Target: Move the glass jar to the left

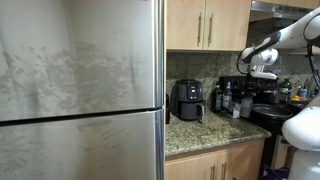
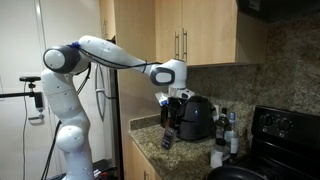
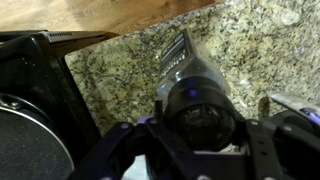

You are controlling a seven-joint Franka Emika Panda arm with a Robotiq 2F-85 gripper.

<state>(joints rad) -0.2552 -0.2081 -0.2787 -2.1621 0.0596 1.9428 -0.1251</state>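
The glass jar [image 3: 183, 62] has a dark lid and a dark label and hangs tilted below my gripper [image 3: 200, 128] in the wrist view, over the speckled granite counter [image 3: 250, 45]. The fingers close on either side of its lid. In an exterior view the gripper [image 2: 168, 120] holds the jar [image 2: 167, 140] just above the counter's near end, in front of the black air fryer [image 2: 196, 118]. In an exterior view the gripper [image 1: 262, 75] is at the far right above the counter [image 1: 200, 132]; the jar is too small to make out there.
Black air fryer [image 1: 188, 100] against the backsplash. Several bottles [image 2: 226, 132] stand beside a black stove [image 2: 278, 128]. A steel fridge [image 1: 80, 90] borders the counter. Wooden cabinets [image 2: 190, 35] hang above. A black appliance [image 3: 35, 100] fills the wrist view's left.
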